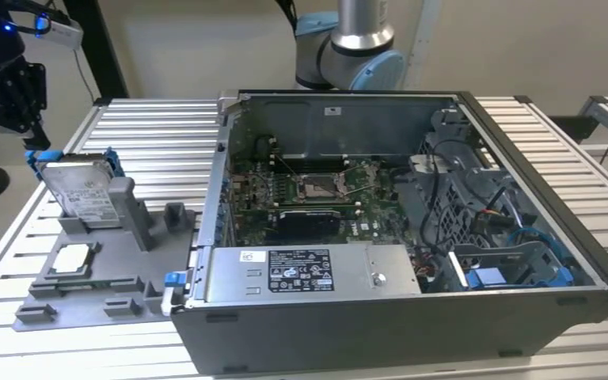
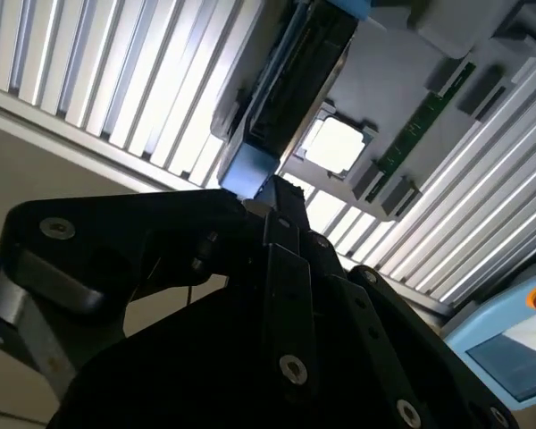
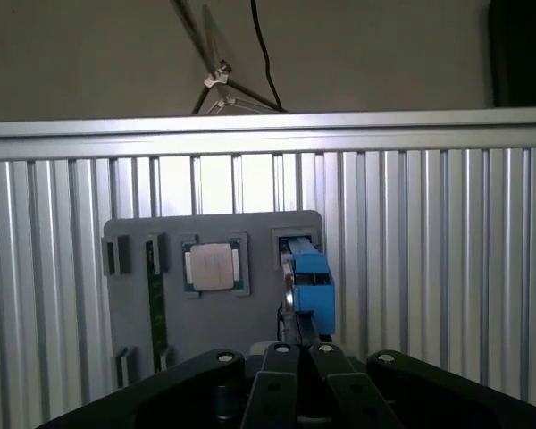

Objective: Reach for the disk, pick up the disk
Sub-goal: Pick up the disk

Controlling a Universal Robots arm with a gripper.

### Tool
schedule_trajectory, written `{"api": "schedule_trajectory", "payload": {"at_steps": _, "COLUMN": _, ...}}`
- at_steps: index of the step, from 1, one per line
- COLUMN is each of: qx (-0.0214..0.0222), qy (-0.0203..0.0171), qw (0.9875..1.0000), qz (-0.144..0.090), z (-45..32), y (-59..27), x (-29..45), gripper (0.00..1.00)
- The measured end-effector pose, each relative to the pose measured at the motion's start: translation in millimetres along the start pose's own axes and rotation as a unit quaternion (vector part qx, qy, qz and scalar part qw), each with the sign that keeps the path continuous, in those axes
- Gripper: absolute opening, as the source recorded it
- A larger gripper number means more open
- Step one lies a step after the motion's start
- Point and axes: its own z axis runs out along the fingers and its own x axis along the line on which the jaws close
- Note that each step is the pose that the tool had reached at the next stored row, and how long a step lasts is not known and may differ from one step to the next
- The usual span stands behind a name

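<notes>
Plainly, the gripper (image 1: 36, 141) is held with fingers (image 3: 280, 362) drawn close together on nothing, just above the disk (image 1: 77, 190), which is stood on edge in a slot of the grey fixture (image 1: 104, 275) so that its blue-framed top edge is offered upward, the computer case (image 1: 389, 336) lying farther off.

The disk (image 1: 77, 190) stands on edge, leaning, in a slot of the grey fixture (image 1: 108, 281) near the worktop's (image 1: 156, 127) edge at the exterior view's left. The black gripper (image 1: 32, 136) hangs just above the far upper corner of the disk's blue frame. 1 square chip (image 1: 72, 260) lies flat in the fixture. An open computer case (image 1: 367, 332) occupies the worktop's middle.
</notes>
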Motion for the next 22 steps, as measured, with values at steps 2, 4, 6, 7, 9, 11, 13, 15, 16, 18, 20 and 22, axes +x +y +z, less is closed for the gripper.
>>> {"api": "schedule_trajectory", "payload": {"at_steps": 2, "qx": 0.0000, "qy": 0.0000, "qw": 1.0000, "qz": 0.000, "z": 0.0, "y": 0.0, "x": 0.0, "gripper": 0.00}}
{"api": "schedule_trajectory", "payload": {"at_steps": 4, "qx": 0.0000, "qy": 0.0000, "qw": 1.0000, "qz": 0.000, "z": 0.0, "y": 0.0, "x": -0.1, "gripper": 0.00}}
{"api": "schedule_trajectory", "payload": {"at_steps": 6, "qx": -0.0001, "qy": 0.0000, "qw": 1.0000, "qz": 0.000, "z": 0.0, "y": 0.1, "x": -2.0, "gripper": 0.00}}
{"api": "schedule_trajectory", "payload": {"at_steps": 7, "qx": 0.0000, "qy": 0.0000, "qw": 1.0000, "qz": 0.000, "z": 0.1, "y": 0.2, "x": -3.6, "gripper": 0.00}}
{"api": "schedule_trajectory", "payload": {"at_steps": 9, "qx": -0.0001, "qy": 0.0000, "qw": 1.0000, "qz": 0.000, "z": 0.2, "y": 0.3, "x": -7.6, "gripper": 0.00}}
{"api": "schedule_trajectory", "payload": {"at_steps": 11, "qx": 0.0000, "qy": 0.0000, "qw": 1.0000, "qz": 0.000, "z": 0.5, "y": 0.4, "x": -10.1, "gripper": 0.00}}
{"api": "schedule_trajectory", "payload": {"at_steps": 13, "qx": 0.0001, "qy": -0.0001, "qw": 1.0000, "qz": 0.000, "z": 0.9, "y": 0.4, "x": -10.9, "gripper": 0.00}}
{"api": "schedule_trajectory", "payload": {"at_steps": 15, "qx": 0.0000, "qy": 0.0000, "qw": 1.0000, "qz": 0.000, "z": 0.8, "y": 0.5, "x": -10.9, "gripper": 0.00}}
{"api": "schedule_trajectory", "payload": {"at_steps": 16, "qx": -0.0001, "qy": 0.0000, "qw": 1.0000, "qz": 0.000, "z": 0.7, "y": 0.4, "x": -11.0, "gripper": 0.00}}
{"api": "schedule_trajectory", "payload": {"at_steps": 18, "qx": 0.0000, "qy": 0.0000, "qw": 1.0000, "qz": 0.000, "z": 0.8, "y": 0.4, "x": -11.0, "gripper": 1.00}}
{"api": "schedule_trajectory", "payload": {"at_steps": 20, "qx": 0.0000, "qy": 0.0000, "qw": 1.0000, "qz": 0.000, "z": 0.8, "y": 0.4, "x": -11.0, "gripper": 1.00}}
{"api": "schedule_trajectory", "payload": {"at_steps": 22, "qx": 0.0000, "qy": 0.0000, "qw": 1.0000, "qz": 0.000, "z": 0.8, "y": 0.4, "x": -11.1, "gripper": 1.00}}
